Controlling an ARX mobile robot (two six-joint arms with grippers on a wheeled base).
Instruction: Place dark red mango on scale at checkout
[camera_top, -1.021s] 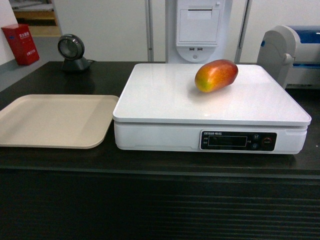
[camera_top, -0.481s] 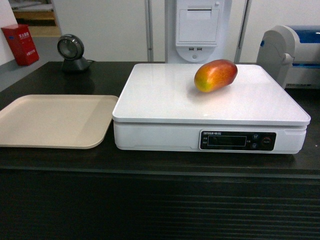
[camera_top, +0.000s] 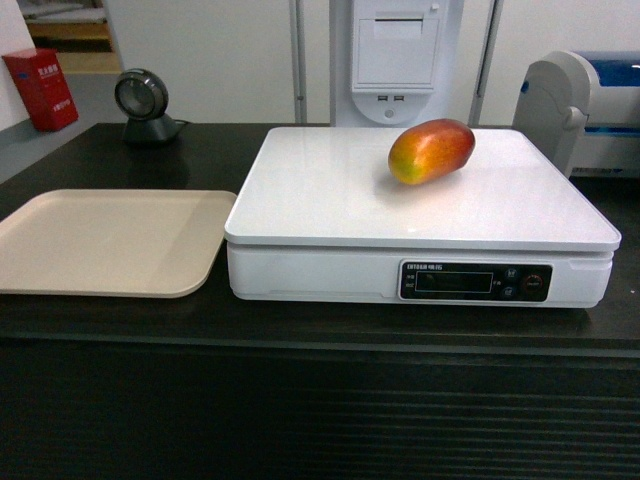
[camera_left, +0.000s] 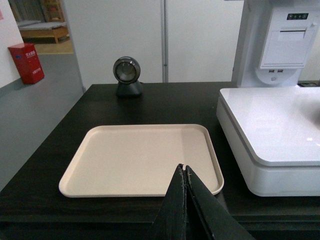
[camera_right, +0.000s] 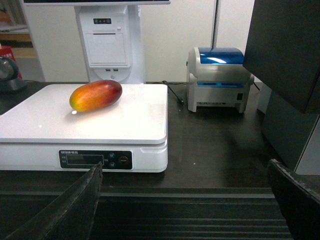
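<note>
The dark red mango (camera_top: 431, 151) lies on its side on the white top of the scale (camera_top: 330, 190), towards the back right; it shows too as the mango (camera_right: 95, 95) on the scale (camera_right: 130, 115) in the right wrist view. The scale stands on the black checkout counter (camera_top: 300, 330). My left gripper (camera_left: 183, 168) is shut with nothing in it, low in front of the counter before the beige tray. My right gripper (camera_right: 185, 167) is wide open and holds nothing, well back from the scale's front right corner. Neither gripper shows in the head view.
A beige tray (camera_top: 60, 240) lies left of the scale. A round grey scanner (camera_top: 143, 103) stands at the back left. A white receipt terminal (camera_top: 397, 60) rises behind the scale. A white and blue printer (camera_right: 217, 79) stands at the right, a dark cabinet (camera_right: 290, 60) beyond it.
</note>
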